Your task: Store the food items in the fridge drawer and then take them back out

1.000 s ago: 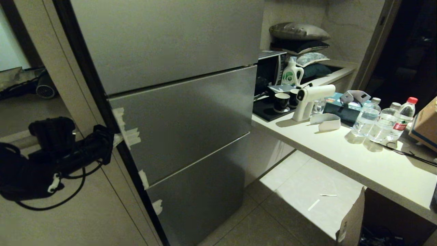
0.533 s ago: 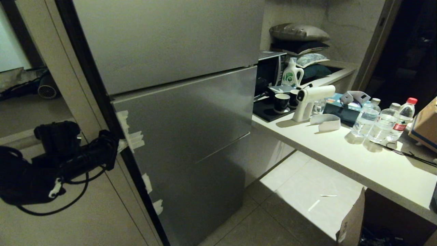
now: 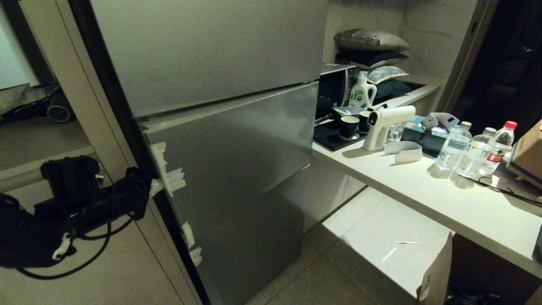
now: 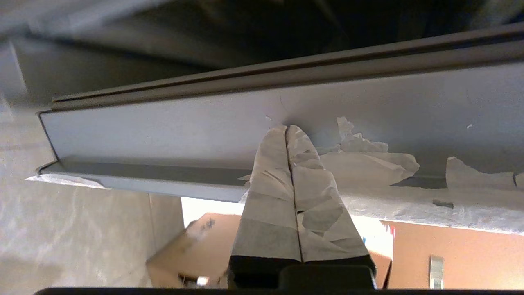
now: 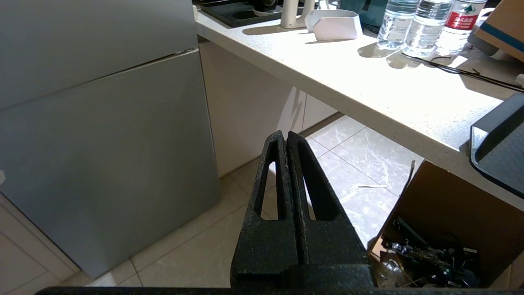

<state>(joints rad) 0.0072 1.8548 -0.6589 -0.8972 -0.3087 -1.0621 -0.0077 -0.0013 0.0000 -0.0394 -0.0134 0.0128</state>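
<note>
**Fridge front, drawer hidden**

Grey steel fridge door fills your view. Your left gripper — taped fingers pressed together — touches its taped edge. Your right gripper hangs above the floor, fingers together, holding nothing. You can't see drawer or food.

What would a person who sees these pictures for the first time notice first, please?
Most striking is the big grey fridge that fills the middle, with white tape scraps along the left edge of its middle door. There the left gripper, its fingers shut and wrapped in tape, presses its tips on that edge. To the right, a pale counter carries three water bottles and a white spray gun.
</note>
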